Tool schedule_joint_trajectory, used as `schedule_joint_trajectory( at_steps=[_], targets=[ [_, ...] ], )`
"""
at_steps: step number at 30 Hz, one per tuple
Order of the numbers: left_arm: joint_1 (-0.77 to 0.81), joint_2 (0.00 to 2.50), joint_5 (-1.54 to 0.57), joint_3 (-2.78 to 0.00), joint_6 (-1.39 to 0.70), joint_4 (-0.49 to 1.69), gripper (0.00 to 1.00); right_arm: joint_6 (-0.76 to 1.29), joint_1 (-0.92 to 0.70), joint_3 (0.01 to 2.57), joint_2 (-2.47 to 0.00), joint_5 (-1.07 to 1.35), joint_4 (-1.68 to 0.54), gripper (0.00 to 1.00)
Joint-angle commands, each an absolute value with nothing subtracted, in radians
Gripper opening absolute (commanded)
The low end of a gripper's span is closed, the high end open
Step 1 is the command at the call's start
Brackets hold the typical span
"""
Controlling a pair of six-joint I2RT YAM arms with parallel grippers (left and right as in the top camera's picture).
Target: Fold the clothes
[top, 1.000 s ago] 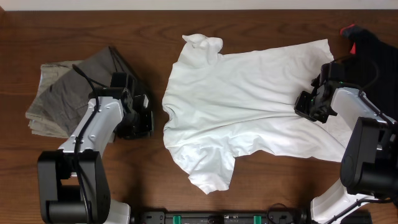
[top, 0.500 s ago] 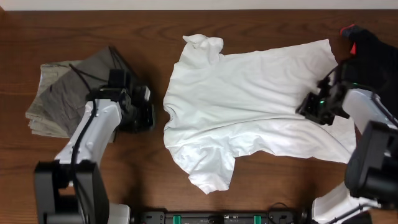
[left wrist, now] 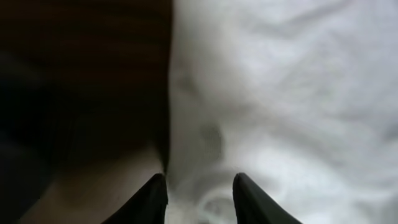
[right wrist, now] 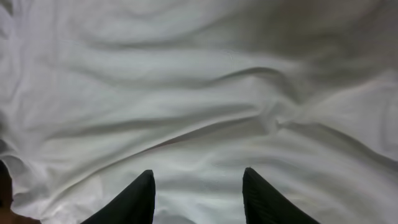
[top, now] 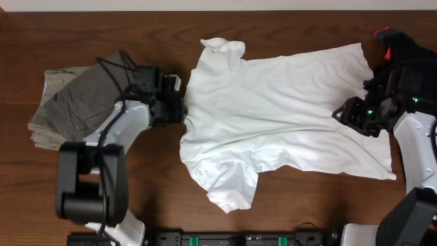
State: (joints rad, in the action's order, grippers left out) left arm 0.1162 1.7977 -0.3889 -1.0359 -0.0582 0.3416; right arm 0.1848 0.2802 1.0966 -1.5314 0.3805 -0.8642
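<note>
The white T-shirt lay spread flat mid-frame on the table. Its long axis ran left to right, with the collar at the left, the hem at the right, and one sleeve up and one down. Folded trousers sat at the left and a black garment at the upper right. The left gripper stood at the collar edge with its fingers apart and empty. The right gripper hung over the shirt near the hem, fingers likewise apart above wrinkled cloth.

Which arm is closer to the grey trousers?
Left. The left arm lies right beside the grey trousers, jaws at the white shirt's neck; the right arm is at the shirt's far end.
</note>
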Motion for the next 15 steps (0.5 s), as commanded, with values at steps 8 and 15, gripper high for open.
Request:
schedule_joint_trajectory(
  at_steps=[8, 15],
  targets=[
    [0.121, 1.871, -0.273, -1.049, -0.134, 0.148, 0.06, 0.162, 0.28, 1.098, -1.534, 0.363, -0.869, 0.42],
    [0.058, 1.87, -0.238, -1.184, -0.189, 0.138, 0.06, 0.163, 0.28, 1.097, -1.534, 0.312, -0.873, 0.44]
  ],
)
